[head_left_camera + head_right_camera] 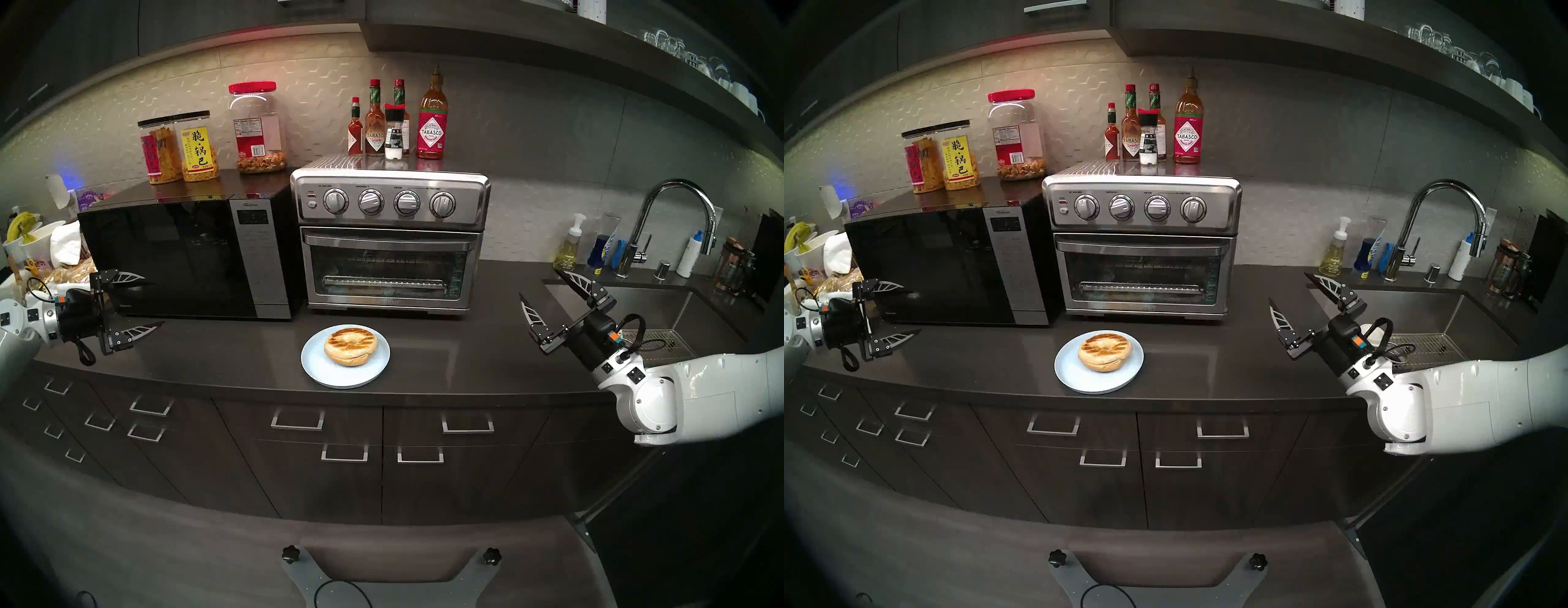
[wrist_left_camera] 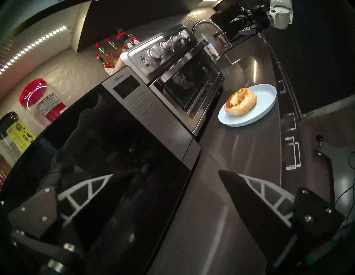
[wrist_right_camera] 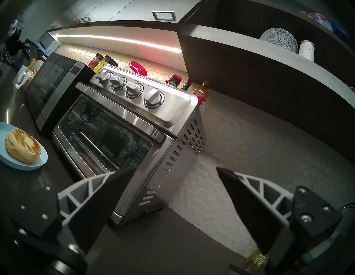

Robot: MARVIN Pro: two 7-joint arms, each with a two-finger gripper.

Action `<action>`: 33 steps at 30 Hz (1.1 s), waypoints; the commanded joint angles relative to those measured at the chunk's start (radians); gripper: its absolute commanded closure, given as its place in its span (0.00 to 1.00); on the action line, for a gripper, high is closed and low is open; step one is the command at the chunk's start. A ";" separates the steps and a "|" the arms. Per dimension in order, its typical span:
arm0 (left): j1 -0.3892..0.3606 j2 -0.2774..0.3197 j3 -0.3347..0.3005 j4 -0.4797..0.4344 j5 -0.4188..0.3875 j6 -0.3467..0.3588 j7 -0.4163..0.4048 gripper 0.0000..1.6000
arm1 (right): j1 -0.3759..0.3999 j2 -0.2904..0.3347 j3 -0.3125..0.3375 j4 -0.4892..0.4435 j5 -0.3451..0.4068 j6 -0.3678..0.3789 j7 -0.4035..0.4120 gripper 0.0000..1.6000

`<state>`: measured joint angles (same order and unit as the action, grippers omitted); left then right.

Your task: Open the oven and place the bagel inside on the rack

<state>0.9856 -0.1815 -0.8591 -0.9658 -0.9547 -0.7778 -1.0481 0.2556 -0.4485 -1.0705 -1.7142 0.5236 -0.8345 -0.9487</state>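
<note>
On top of the oven [image 1: 389, 237] – four bottles and one shaker; left of it, one microwave [image 1: 186, 259] bearing three snack jars; before it – one plate [image 1: 316, 361], one bagel [image 1: 351, 344]

Brushed-steel oven [image 1: 390, 237] with glass door; glossy black microwave [image 1: 186, 259]; polished dark countertop [image 1: 445, 356].

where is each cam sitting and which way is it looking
Head pair: high, looking down at the counter; both arms show, oven centred.
Left wrist: by the microwave, looking along the counter toward the bagel; open left gripper below.
Right wrist: near the sink, facing the oven's corner; open right gripper below.
All share oven and bagel.
</note>
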 commanded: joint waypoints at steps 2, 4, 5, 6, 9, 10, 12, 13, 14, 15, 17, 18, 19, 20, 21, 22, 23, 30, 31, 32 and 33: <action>-0.056 -0.033 -0.031 0.025 -0.005 0.005 -0.013 0.00 | 0.007 -0.001 0.007 0.001 0.000 -0.001 -0.001 0.00; -0.067 -0.047 -0.036 0.028 -0.005 0.007 -0.015 0.00 | 0.007 -0.001 0.007 0.001 0.000 -0.001 -0.001 0.00; -0.072 -0.052 -0.038 0.028 -0.005 0.008 -0.015 0.00 | 0.007 -0.001 0.007 0.001 -0.001 -0.001 -0.001 0.00; -0.079 -0.060 -0.041 0.029 -0.004 0.009 -0.016 0.00 | 0.007 -0.001 0.007 0.002 -0.001 -0.001 -0.001 0.00; -0.095 -0.078 -0.046 0.030 -0.004 0.012 -0.019 0.00 | 0.006 -0.001 0.007 0.002 -0.001 -0.001 -0.002 0.00; -0.101 -0.087 -0.047 0.030 -0.004 0.013 -0.020 0.00 | 0.006 -0.001 0.007 0.002 -0.001 -0.001 -0.002 0.00; -0.111 -0.103 -0.049 0.029 -0.003 0.016 -0.023 0.00 | 0.005 -0.001 0.007 0.002 -0.002 -0.001 -0.002 0.00; -0.115 -0.110 -0.050 0.029 -0.003 0.017 -0.024 0.00 | 0.005 -0.001 0.007 0.002 -0.002 -0.001 -0.002 0.00; -0.120 -0.118 -0.050 0.028 -0.002 0.018 -0.026 0.00 | 0.005 -0.001 0.007 0.002 -0.002 -0.001 -0.002 0.00; -0.123 -0.125 -0.050 0.028 -0.002 0.019 -0.027 0.00 | 0.005 -0.001 0.007 0.003 -0.002 -0.001 -0.002 0.00; -0.134 -0.144 -0.050 0.027 -0.001 0.023 -0.031 0.00 | 0.004 -0.001 0.008 0.003 -0.003 -0.001 -0.002 0.00; -0.138 -0.151 -0.050 0.026 -0.001 0.025 -0.032 0.00 | 0.004 -0.001 0.008 0.003 -0.003 -0.001 -0.002 0.00; -0.143 -0.160 -0.049 0.025 0.000 0.027 -0.034 0.00 | 0.004 -0.001 0.008 0.003 -0.003 -0.001 -0.002 0.00; -0.148 -0.168 -0.049 0.024 0.000 0.029 -0.037 0.00 | 0.004 -0.001 0.008 0.003 -0.003 -0.001 -0.002 0.00; -0.152 -0.175 -0.049 0.024 0.001 0.031 -0.038 0.00 | 0.004 -0.001 0.008 0.004 -0.003 -0.001 -0.002 0.00; -0.156 -0.183 -0.048 0.023 0.001 0.034 -0.041 0.00 | 0.004 -0.001 0.008 0.004 -0.004 -0.001 -0.002 0.00; -0.162 -0.191 -0.048 0.022 0.001 0.037 -0.043 0.00 | 0.004 -0.002 0.008 0.004 -0.004 -0.001 -0.002 0.00; -0.198 -0.244 -0.045 0.020 0.004 0.057 -0.064 0.00 | 0.003 -0.002 0.008 0.005 -0.005 -0.001 -0.002 0.00; -0.202 -0.250 -0.045 0.020 0.004 0.059 -0.066 0.00 | 0.003 -0.002 0.008 0.005 -0.005 -0.001 -0.002 0.00; -0.208 -0.257 -0.044 0.020 0.005 0.062 -0.069 0.00 | 0.003 -0.002 0.009 0.005 -0.005 -0.001 -0.002 0.00; -0.212 -0.264 -0.044 0.020 0.005 0.065 -0.072 0.00 | 0.003 -0.002 0.009 0.005 -0.006 -0.001 -0.002 0.00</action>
<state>0.8374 -0.3951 -0.8890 -0.9414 -0.9471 -0.7231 -1.1016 0.2486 -0.4487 -1.0702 -1.7103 0.5175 -0.8345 -0.9487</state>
